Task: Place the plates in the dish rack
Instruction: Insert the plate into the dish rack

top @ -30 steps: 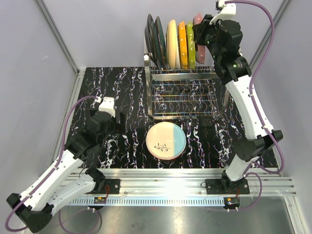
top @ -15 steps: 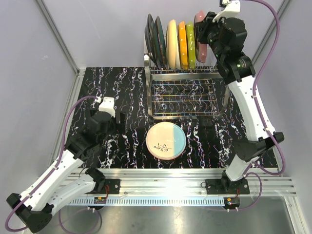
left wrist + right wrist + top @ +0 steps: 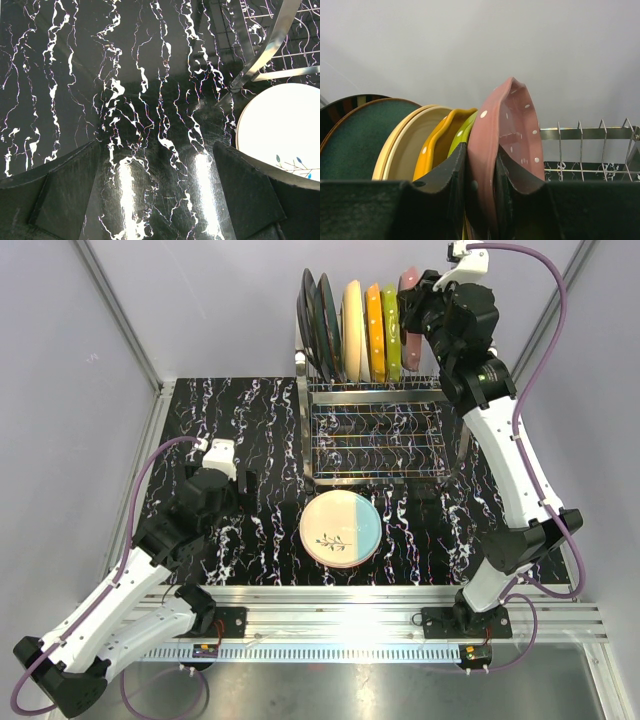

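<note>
Fingers (image 3: 445,192) of the right gripper (image 3: 481,152): clamped on the rim of the pink plate (image 3: 512,130), one finger against each face. The plate is white-dotted and stands on edge.

Pink plate, location: right end of the row in the dish rack's (image 3: 375,430) upper tier, at the back of the table (image 3: 230,415). Its top edge sits a little above its neighbours.

Other plates in the rack, left to right, all on edge between the tines: two dark plates (image 3: 318,325), a cream-yellow plate (image 3: 352,325), an orange plate (image 3: 374,330) and a green plate (image 3: 391,335). The green plate is just beside the pink one.

Rack, lower tier: wire grid, no plate on it.

Pale blue-and-cream plate (image 3: 341,528): lies flat on the black, white-veined table just in front of the rack, sprig side up. Nothing grips it.

Left gripper (image 3: 155,145): fingers spread wide with nothing between them, well above bare table. It is left of the flat plate, whose rim shows at the right edge of the left wrist view.
</note>
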`<action>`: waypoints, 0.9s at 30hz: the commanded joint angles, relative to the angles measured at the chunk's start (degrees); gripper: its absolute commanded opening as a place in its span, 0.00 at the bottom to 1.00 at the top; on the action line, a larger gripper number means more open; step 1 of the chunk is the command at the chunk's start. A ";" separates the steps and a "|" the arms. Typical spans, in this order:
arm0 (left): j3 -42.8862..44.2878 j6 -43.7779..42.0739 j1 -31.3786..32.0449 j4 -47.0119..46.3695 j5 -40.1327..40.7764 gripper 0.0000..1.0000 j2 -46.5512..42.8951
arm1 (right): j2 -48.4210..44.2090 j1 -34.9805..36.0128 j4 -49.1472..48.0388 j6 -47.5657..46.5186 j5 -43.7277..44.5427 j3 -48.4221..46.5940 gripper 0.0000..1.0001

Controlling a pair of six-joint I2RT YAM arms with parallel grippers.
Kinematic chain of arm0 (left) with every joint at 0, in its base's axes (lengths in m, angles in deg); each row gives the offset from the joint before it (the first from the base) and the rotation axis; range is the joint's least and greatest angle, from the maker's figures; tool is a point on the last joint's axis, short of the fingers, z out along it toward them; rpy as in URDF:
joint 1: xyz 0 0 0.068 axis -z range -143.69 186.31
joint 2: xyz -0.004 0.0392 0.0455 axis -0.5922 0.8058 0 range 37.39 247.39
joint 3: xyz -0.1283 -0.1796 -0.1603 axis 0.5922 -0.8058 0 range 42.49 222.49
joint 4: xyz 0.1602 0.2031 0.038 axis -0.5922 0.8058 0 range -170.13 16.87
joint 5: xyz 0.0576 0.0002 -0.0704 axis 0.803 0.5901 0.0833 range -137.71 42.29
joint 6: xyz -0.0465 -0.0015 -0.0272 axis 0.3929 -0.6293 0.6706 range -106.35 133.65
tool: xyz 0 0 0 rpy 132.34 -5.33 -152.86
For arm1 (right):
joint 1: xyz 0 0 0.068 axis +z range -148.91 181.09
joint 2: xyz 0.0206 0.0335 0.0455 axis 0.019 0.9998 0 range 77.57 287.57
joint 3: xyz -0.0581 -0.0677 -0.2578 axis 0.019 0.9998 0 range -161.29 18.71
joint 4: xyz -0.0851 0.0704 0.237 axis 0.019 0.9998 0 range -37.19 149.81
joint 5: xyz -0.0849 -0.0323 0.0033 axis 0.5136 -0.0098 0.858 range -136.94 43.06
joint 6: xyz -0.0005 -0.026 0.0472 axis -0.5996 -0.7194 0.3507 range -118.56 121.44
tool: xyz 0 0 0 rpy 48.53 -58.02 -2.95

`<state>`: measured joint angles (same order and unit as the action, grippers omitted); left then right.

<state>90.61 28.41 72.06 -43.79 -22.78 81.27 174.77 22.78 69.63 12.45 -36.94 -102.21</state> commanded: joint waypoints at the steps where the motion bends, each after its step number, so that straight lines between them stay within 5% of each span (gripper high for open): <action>1: -0.31 -0.26 -0.24 -2.68 1.18 0.99 -0.72 | -2.82 -0.07 -7.59 1.65 0.02 -1.60 0.00; 18: -0.39 -0.35 -0.33 -2.68 1.17 0.99 -0.37 | -4.40 -0.07 -5.92 1.30 -1.65 6.05 0.07; 27: -0.57 -0.61 -0.33 -3.02 1.35 0.99 -0.20 | -4.05 -0.07 -4.69 0.42 -3.50 5.88 0.00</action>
<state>90.61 28.39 72.04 -43.81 -22.78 81.27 172.33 22.41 64.49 12.08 -37.79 -95.98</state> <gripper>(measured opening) 0.988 0.305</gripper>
